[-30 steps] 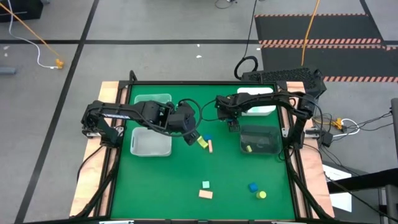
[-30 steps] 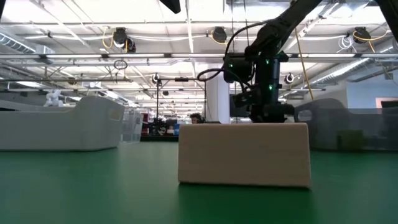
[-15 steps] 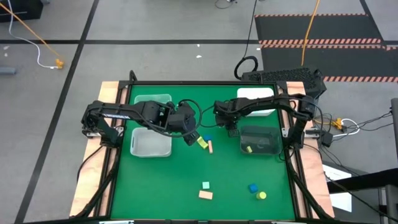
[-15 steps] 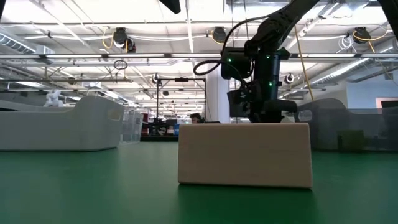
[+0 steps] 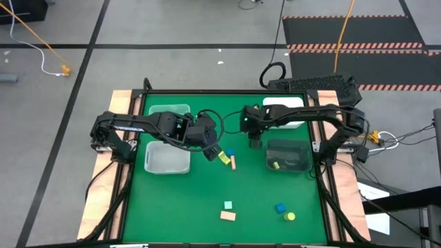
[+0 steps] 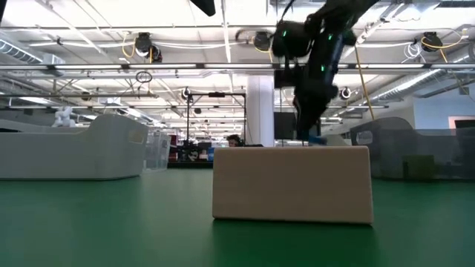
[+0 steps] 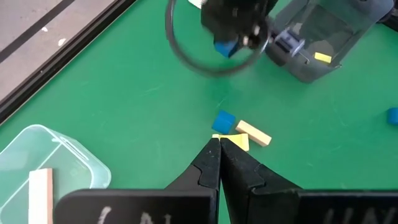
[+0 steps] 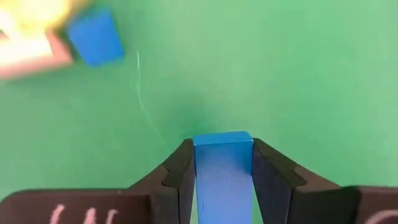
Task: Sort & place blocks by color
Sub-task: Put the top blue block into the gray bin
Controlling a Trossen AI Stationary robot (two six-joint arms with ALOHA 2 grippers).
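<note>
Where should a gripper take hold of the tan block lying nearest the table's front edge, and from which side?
Probably from straight above, with the fingers on the two short ends of the tan block. It lies flat on the mat, and the mint block sits close along its far long side, leaving little room for a finger there. Both short ends look free.

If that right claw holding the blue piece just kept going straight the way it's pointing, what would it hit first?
Most likely just the bare green table. The right gripper, shut on a blue block, points down at open mat. Another blue cube lies off to one side of that line, though how far off is hard to judge.
</note>
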